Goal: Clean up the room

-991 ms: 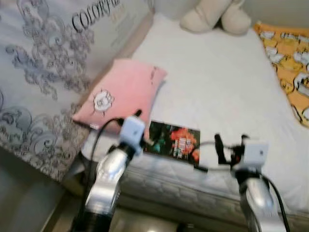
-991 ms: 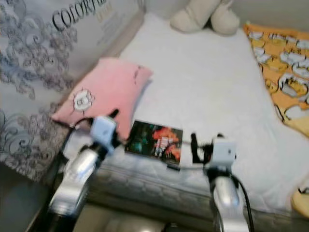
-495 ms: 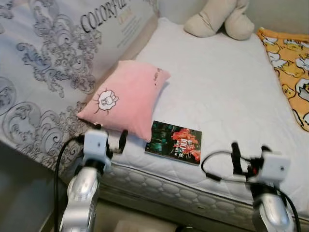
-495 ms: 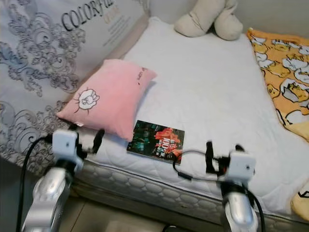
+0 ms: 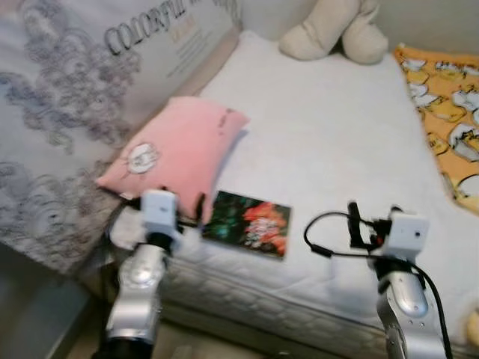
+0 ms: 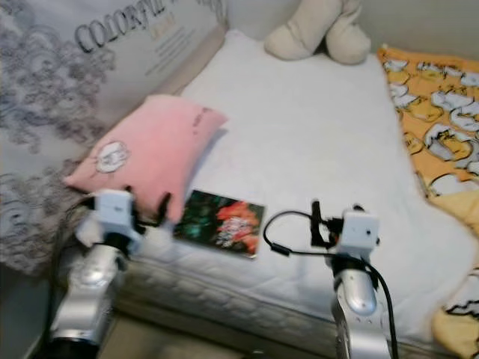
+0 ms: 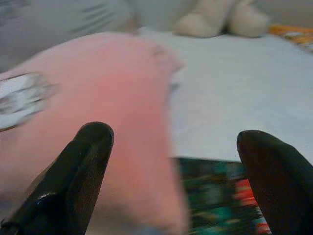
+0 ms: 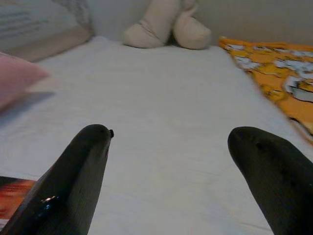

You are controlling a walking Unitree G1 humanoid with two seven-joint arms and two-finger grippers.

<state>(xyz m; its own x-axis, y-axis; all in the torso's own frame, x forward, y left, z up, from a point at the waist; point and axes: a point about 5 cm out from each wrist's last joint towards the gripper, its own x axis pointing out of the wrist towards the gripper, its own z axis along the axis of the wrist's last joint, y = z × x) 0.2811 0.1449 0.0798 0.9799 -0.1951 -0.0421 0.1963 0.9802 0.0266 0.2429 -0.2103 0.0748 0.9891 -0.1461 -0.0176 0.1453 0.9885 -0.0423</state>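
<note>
Nearest: 2 silver arms raised over the front edge of the bed (image 5: pixel 329 142). Left gripper (image 5: pixel 185 213), fingers spread wide, holding nothing; it sits at the near corner of the pink pillow (image 5: pixel 174 144), just beside the book's left edge. In the left wrist view 1 finger (image 7: pixel 73 176) lies before the pillow and the other before the book. Right gripper (image 5: pixel 372 222), fingers likewise spread and empty, hovers over bare white mattress to the right of the book, a looped black cable (image 5: pixel 320 233) trailing from it.

Next: 1 book (image 5: pixel 247 222) with a dark cover printed in green and red-orange, lying flat near the bed's front edge, its left end touching or just under the pillow's corner.

Then: pink pillow with a small white cartoon patch, lying tilted against a grey patterned panel (image 5: pixel 67 97) bearing printed lettering along the bed's left side.

Right side: orange blanket (image 5: pixel 449 105) with a cartoon print.

Farthest: 1 beige plush toy (image 5: pixel 333 30) at the head of the bed.
</note>
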